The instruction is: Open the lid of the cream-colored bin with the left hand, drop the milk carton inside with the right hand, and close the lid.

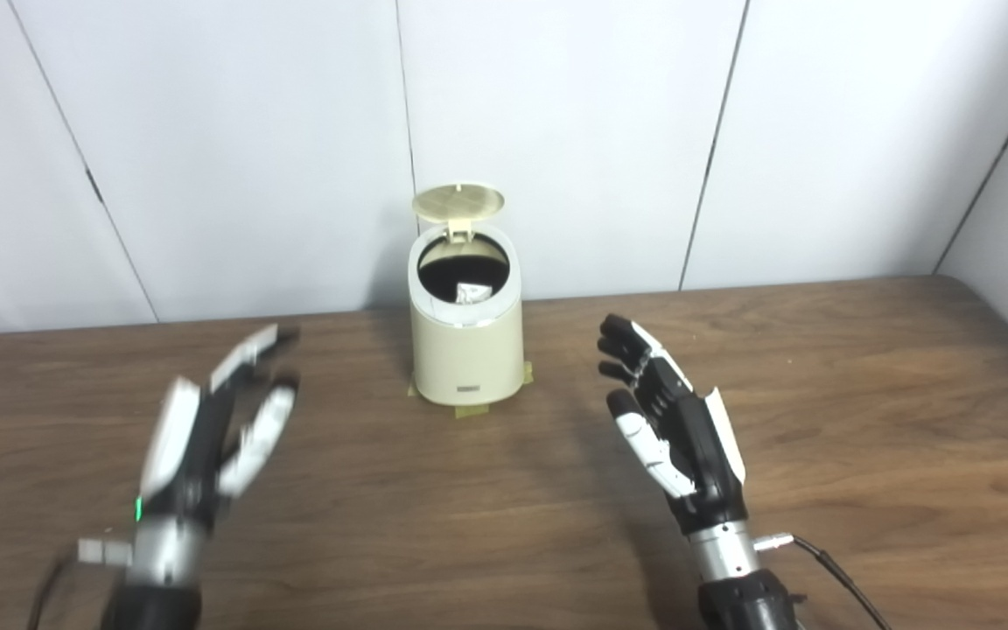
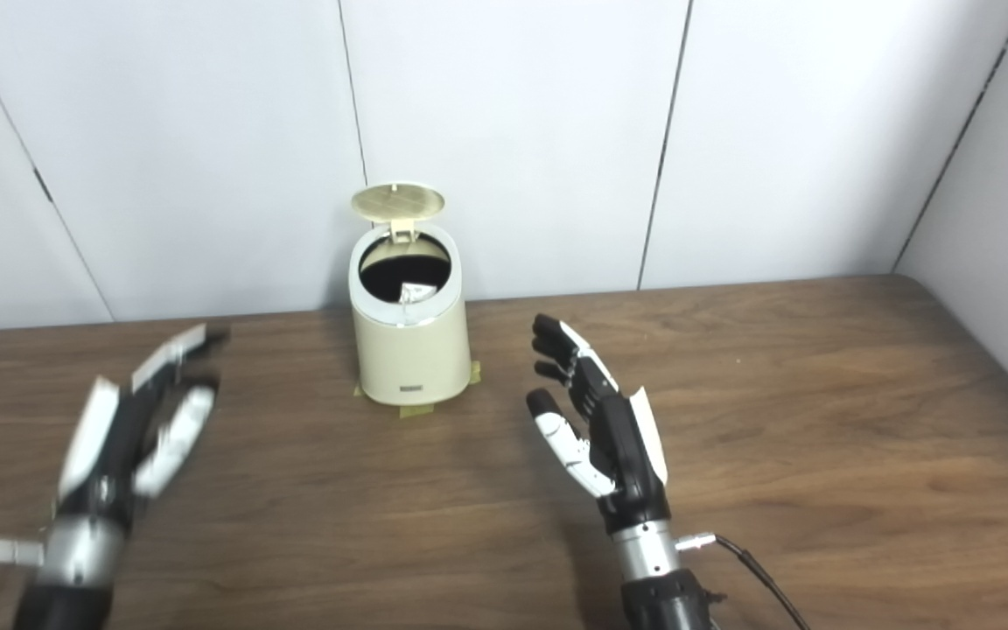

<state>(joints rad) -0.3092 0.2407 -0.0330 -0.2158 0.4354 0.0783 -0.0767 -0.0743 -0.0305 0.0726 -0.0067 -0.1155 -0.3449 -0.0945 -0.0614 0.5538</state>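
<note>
The cream-colored bin (image 1: 467, 354) stands on the wooden table (image 1: 863, 420) near the back wall, its round lid (image 1: 458, 202) tipped up and open. Inside the dark opening a white piece of the milk carton (image 1: 473, 292) shows. My left hand (image 1: 220, 429) hovers over the table to the bin's front left, open, fingers spread, holding nothing; it looks blurred. My right hand (image 1: 670, 420) stands to the bin's front right, open and empty, palm turned toward the bin.
Bits of yellowish tape (image 1: 472, 408) show under the bin's base. White wall panels (image 1: 556, 131) rise right behind the table. A cable (image 1: 828, 569) trails from my right wrist toward the front edge.
</note>
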